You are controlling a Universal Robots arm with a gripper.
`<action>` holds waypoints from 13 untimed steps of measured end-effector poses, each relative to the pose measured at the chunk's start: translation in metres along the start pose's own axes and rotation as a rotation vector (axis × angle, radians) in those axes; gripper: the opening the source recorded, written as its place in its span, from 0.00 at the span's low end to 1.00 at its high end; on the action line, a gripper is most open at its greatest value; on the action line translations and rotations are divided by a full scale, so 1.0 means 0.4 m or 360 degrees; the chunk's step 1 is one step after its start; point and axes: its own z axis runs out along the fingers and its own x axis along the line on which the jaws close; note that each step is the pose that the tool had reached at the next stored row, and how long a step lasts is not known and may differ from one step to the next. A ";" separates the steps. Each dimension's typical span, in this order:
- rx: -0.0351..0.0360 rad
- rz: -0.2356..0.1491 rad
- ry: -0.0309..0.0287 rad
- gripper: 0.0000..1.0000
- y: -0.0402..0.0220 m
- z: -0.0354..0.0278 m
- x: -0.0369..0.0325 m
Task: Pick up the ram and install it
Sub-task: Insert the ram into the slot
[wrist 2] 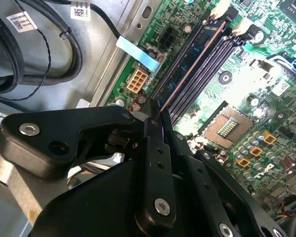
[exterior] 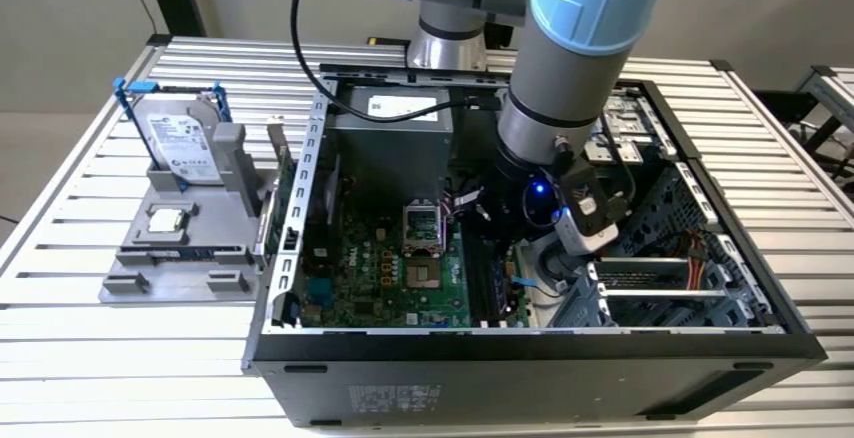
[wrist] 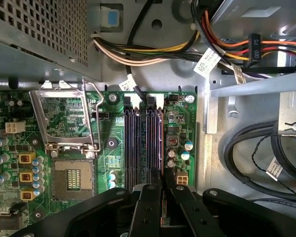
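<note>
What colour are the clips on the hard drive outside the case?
Blue clips on the silver hard drive; exterior view shows them best.

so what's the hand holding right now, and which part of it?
The hand is closed on the ram, gripping one end of its top edge; the stick stands in a slot of the motherboard.

Your exterior view is evenly lit and soft, with the arm shading the case interior point(exterior: 534, 248). In the second wrist view, glare whitens the motherboard point(wrist 2: 246, 79). In both wrist views the black claw point(wrist: 162, 197) sits dark and slightly blurred.
</note>
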 end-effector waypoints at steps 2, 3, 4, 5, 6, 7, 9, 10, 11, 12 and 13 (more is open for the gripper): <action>0.0000 0.0000 -0.00001 0.00 0.000 -0.001 0.000; -0.0001 0.0000 -0.00001 0.00 -0.001 -0.002 0.000; 0.0000 0.0000 -0.00002 0.00 -0.001 -0.002 0.000; 0.0000 0.0000 -0.00001 0.00 -0.001 -0.002 0.000; 0.0000 0.0000 -0.00001 0.00 -0.001 -0.003 0.000; 0.0000 0.0000 0.00001 0.00 -0.001 -0.003 0.000; 0.0000 0.0000 0.00003 0.00 -0.002 -0.006 0.000; 0.0000 0.0000 0.00004 0.00 -0.002 -0.007 0.000; 0.0000 0.0000 0.00004 0.00 -0.002 -0.008 0.000; 0.0000 0.0000 0.00004 0.00 -0.002 -0.008 0.000; 0.0000 0.0000 0.00004 0.00 -0.002 -0.008 0.000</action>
